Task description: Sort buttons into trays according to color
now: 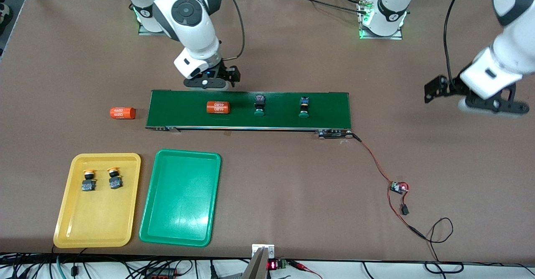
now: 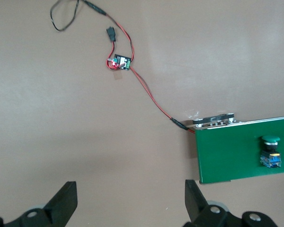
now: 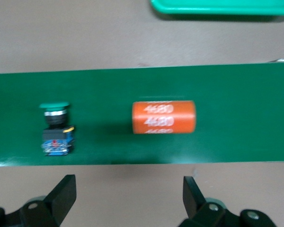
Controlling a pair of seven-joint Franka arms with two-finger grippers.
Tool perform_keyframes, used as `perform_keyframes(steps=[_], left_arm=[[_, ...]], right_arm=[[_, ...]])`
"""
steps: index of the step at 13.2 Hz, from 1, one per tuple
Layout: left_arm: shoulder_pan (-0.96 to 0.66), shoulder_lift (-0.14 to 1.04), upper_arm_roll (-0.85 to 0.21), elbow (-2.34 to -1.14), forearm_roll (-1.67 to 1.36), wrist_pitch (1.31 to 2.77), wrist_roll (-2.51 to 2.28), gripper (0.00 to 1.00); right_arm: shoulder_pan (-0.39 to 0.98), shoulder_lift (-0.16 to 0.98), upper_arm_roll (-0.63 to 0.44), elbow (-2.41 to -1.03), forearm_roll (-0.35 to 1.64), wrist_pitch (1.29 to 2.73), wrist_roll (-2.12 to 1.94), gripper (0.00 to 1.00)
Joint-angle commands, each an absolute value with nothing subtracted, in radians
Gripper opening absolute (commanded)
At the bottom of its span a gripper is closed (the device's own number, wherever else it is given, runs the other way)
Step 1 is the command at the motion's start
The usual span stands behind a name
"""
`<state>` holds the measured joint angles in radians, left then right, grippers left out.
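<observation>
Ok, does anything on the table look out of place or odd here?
One orange cylinder lies on the bare table off the conveyor belt, at the right arm's end, while its twin lies on the belt. Nothing looks spilled or damaged.

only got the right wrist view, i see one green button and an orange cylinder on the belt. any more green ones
Observer: Yes, a second green-capped button lies on the conveyor belt, toward the left arm's end.
Operator: yellow ones done?
Observer: Both yellow-capped buttons lie in the yellow tray.
Operator: green tray?
Observer: The green tray holds no buttons; it sits beside the yellow tray.
Operator: where's the left claw
Observer: The left claw hangs open over bare table past the belt's end, holding nothing.
</observation>
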<state>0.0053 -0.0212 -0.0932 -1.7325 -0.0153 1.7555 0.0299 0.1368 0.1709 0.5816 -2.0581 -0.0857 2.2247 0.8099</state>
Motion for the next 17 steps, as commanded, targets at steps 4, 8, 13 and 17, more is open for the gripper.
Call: perform_keyframes(steps=[4,8,13,17], left_arm=[[-0.052,-0.061,-0.06,-1.783,0.023,1.734,0.054,1.0],[-0.031,-0.045,-0.052,-1.782,0.023,1.71,0.057,1.0],[-0.04,-0.038,-0.061,-1.743,0.025,1.706,0.061,1.0],[-0.035,-0.012,-0.063,-1.681,0.023,1.651,0.052,1.0]], right_arm=[[0.181,0.305,0.578,-1.956,-0.193,2.247,0.945,1.0],[0.189,0.357,0.572,-1.944,-0.233,2.309,0.962,1.0],[0.225,0.403,0.552,-1.944,-0.299,2.318,1.005,1.0],[0.23,0.436,0.539,-1.944,-0.328,2.339,1.029,1.0]])
